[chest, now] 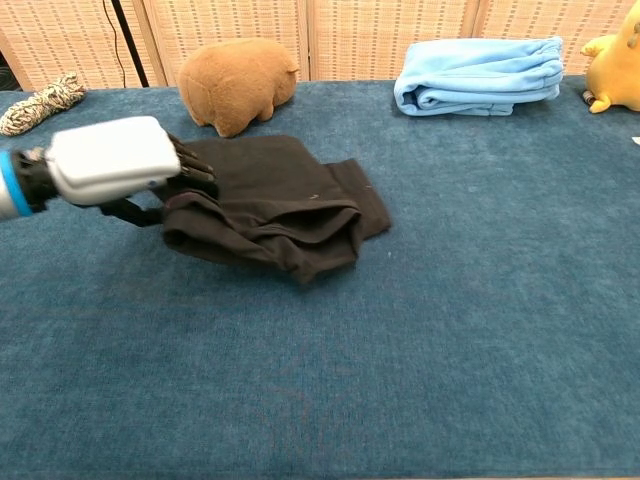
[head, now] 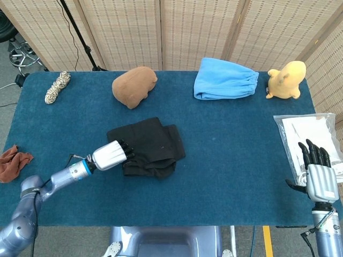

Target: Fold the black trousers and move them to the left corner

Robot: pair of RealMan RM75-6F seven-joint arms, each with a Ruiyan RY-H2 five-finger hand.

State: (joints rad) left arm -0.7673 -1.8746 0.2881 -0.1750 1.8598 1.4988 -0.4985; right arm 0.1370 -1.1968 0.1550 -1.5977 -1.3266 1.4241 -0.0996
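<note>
Right hand at the near right table edge, well right of the trousers, fingers spread, holding nothing. Left hand grips the left edge of the folded trousers (head and chest views agree). Trousers lie mid-table. Beyond them: brown plush toy; beyond and to the right, blue cloth.

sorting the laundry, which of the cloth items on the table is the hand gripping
The folded black trousers, mid-table: the left hand grips their left edge. The folded blue fleece and crumpled rust-red rag lie untouched.
</note>
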